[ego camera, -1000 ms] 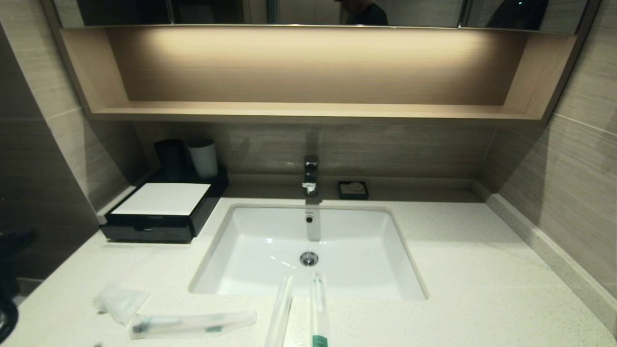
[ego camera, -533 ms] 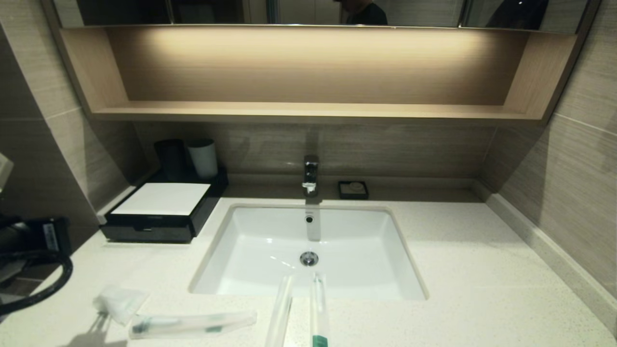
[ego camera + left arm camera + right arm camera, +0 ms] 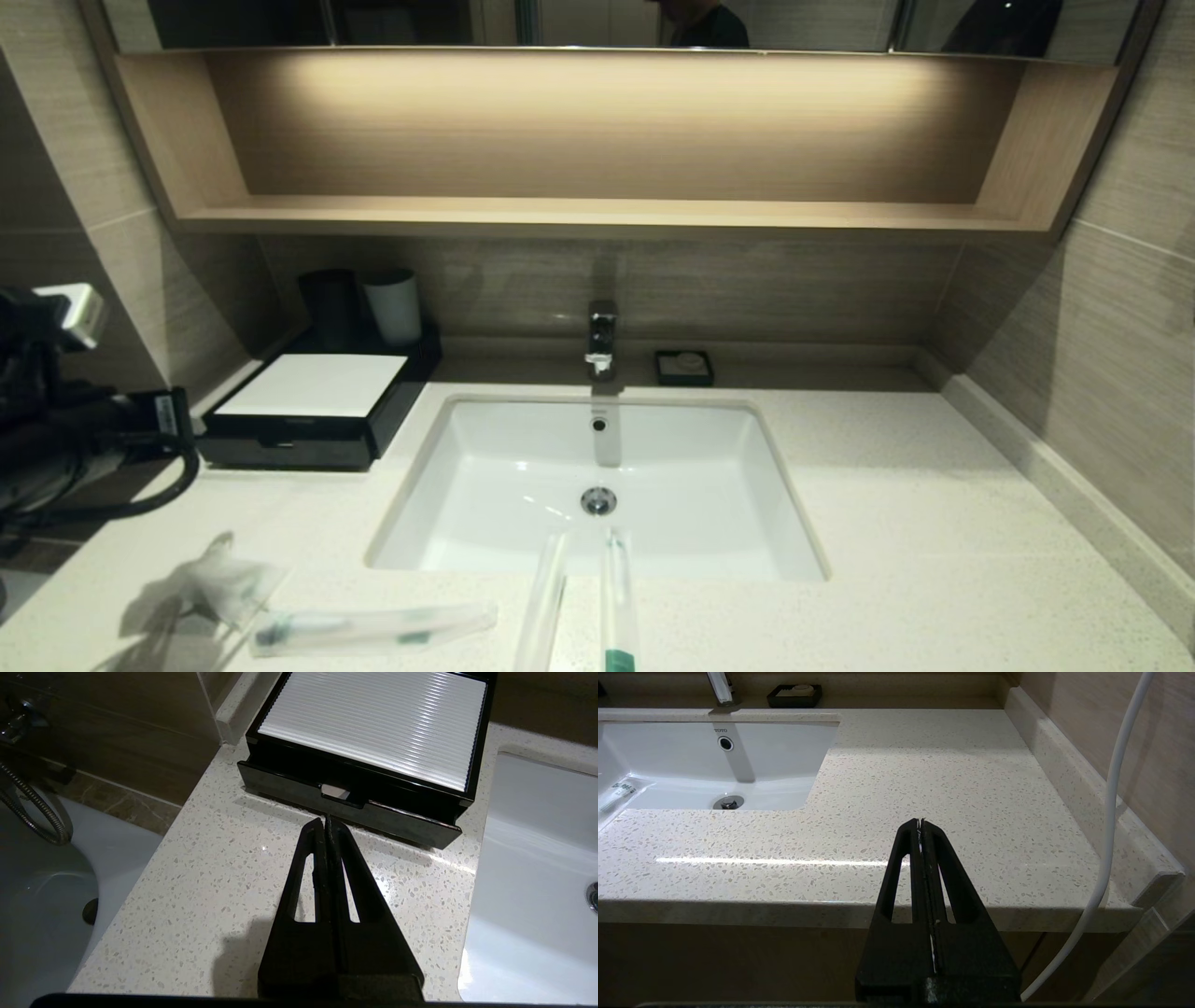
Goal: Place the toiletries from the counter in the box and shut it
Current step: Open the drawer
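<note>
The box [image 3: 317,411] stands at the back left of the counter [image 3: 887,523], black with a white top panel [image 3: 373,723], its front drawer slightly pulled out. My left gripper [image 3: 325,820] is shut and empty, its tips hovering just in front of the drawer's handle slot [image 3: 336,793]. The left arm [image 3: 84,439] reaches in from the left edge. The toiletries lie along the front: a white sachet [image 3: 233,583], one clear sleeve [image 3: 373,627] beside it, and two sleeves [image 3: 546,607] [image 3: 616,607] hanging over the sink rim. My right gripper [image 3: 920,822], shut and empty, hangs at the counter's front right edge.
A white sink basin [image 3: 485,485] with a tap [image 3: 602,341] fills the middle. Black and white cups [image 3: 364,308] stand behind the box. A small black dish [image 3: 684,368] sits by the back wall. A white cable [image 3: 1111,812] hangs by the right arm. A bathtub [image 3: 42,905] lies left of the counter.
My left arm has come up into view at the left edge and moved toward the box. Its shadow now falls over the sachet. Nothing on the counter has moved.
</note>
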You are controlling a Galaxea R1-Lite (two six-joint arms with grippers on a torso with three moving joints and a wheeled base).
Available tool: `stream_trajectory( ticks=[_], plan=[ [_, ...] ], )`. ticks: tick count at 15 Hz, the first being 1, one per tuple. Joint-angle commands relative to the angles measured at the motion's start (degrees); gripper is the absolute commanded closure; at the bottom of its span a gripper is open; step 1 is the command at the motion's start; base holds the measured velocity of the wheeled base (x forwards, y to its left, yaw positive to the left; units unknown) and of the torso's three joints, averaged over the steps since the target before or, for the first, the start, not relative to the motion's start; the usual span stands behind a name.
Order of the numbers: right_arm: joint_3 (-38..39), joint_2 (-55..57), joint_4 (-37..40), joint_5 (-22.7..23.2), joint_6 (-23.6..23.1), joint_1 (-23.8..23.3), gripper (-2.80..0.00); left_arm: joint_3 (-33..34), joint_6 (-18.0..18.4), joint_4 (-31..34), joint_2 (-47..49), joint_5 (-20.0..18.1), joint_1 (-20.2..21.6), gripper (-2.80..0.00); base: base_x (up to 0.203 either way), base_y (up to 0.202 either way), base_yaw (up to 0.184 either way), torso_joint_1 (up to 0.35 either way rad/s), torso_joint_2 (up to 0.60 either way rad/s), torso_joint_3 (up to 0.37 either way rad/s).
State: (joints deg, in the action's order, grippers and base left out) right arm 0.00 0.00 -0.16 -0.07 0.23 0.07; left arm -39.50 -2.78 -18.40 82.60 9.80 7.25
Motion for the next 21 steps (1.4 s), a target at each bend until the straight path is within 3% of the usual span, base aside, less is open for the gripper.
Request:
stream_trajectory(
  ticks=[1, 21],
  plan=[
    [0.1, 0.0, 0.0, 0.0, 0.0, 0.0, 0.00, -2.1, 0.0, -1.2, 6.6, 0.1, 0.3, 0.00, 0.000, 0.000, 0.000, 0.000, 0.00, 0.000],
    [0.1, 0.0, 0.0, 0.0, 0.0, 0.0, 0.00, -14.1, 0.1, -0.8, 25.0, 0.1, -0.1, 0.00, 0.000, 0.000, 0.000, 0.000, 0.00, 0.000]
  ],
)
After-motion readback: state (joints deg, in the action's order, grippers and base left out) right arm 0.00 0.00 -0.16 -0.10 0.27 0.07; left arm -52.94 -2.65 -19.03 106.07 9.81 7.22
